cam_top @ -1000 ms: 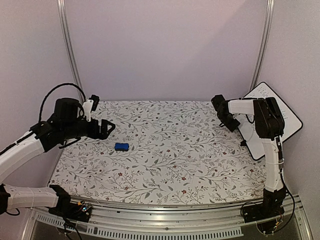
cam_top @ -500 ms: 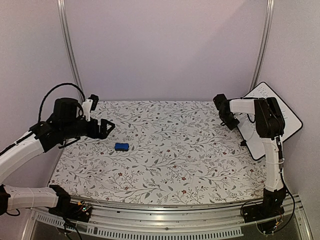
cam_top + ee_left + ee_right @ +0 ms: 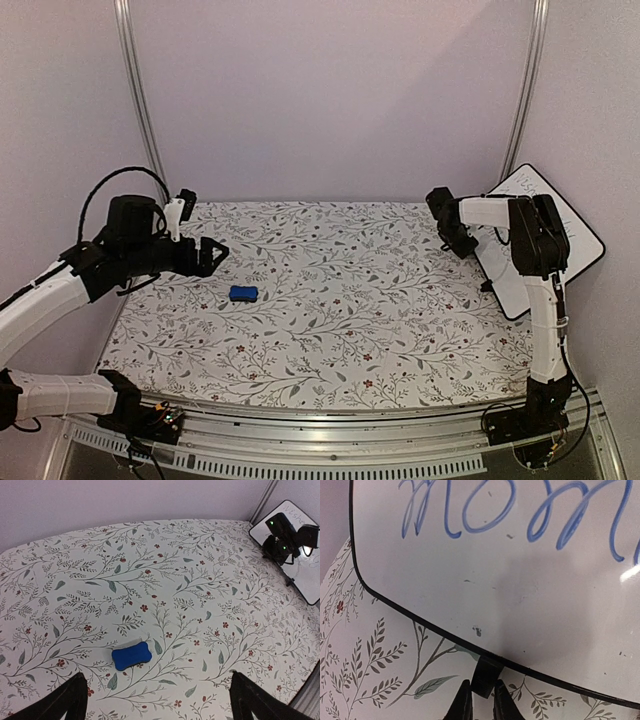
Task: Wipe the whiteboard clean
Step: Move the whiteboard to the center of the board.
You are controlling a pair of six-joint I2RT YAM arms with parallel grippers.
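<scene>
The whiteboard (image 3: 578, 236) leans tilted at the table's right edge, white with a thin black frame and blue handwriting (image 3: 485, 510). My right gripper (image 3: 481, 686) sits at its lower edge, both fingers pressed against a small black foot (image 3: 485, 675) under the frame. In the top view that right gripper (image 3: 462, 245) is at the board's left side. A blue eraser block (image 3: 243, 293) lies on the floral cloth left of centre. My left gripper (image 3: 215, 252) hovers open above and behind the eraser (image 3: 131, 655), with nothing between its fingers.
The floral tablecloth (image 3: 340, 300) covers the table. Purple walls with metal corner posts (image 3: 138, 100) close in the back and sides. The board (image 3: 306, 575) partly overhangs the right table edge. An aluminium rail (image 3: 330, 440) runs along the near edge.
My right gripper's fingers have come together on the board's black foot after edging slightly toward the board. The left arm and the eraser have not moved.
</scene>
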